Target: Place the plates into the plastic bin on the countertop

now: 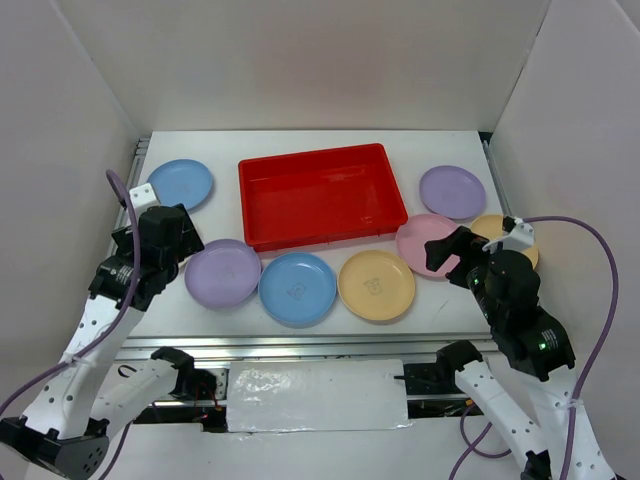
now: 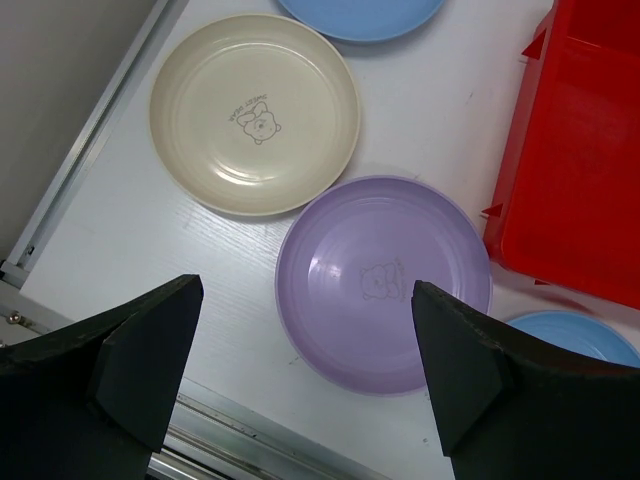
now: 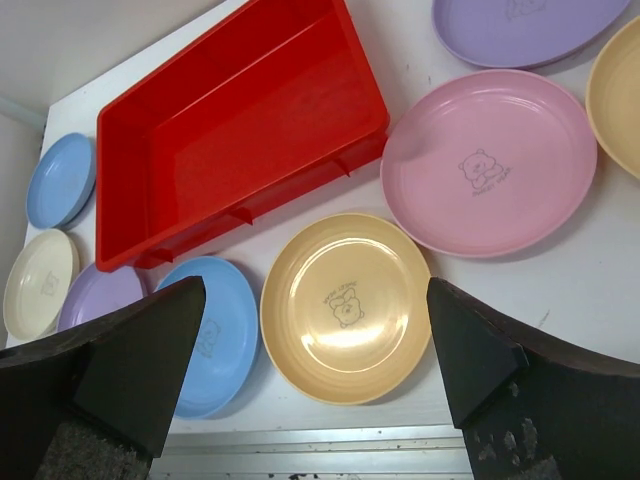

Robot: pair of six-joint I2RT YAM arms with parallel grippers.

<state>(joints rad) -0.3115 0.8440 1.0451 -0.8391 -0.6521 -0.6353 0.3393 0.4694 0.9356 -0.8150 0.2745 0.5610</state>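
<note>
Your left gripper (image 2: 305, 300) hangs over the near purple plate (image 2: 383, 283), which shows between its 2 fingers in the wrist view. The cream plate (image 2: 255, 112) lies just beside that plate on the rail side, and the far blue plate (image 2: 360, 15) lies beyond it.

Your right gripper (image 3: 315, 295) hangs over the yellow plate (image 3: 345, 305). The pink plate (image 3: 490, 175) is just beside it on the right and the near blue plate (image 3: 215, 335) on the left. The far purple plate (image 3: 520, 30) and the second yellow plate (image 3: 620, 95) sit past the pink one, by the right wall.

The red bin (image 1: 320, 195) stands at the middle of the countertop (image 1: 225, 160), its open side up and its red floor showing. All 8 plates you can see lie flat on the countertop outside it: 3 in a row just in front of its near wall, the others off its 2 short ends.

Both grippers have their fingers spread wide. Neither pinches or touches anything.
</note>
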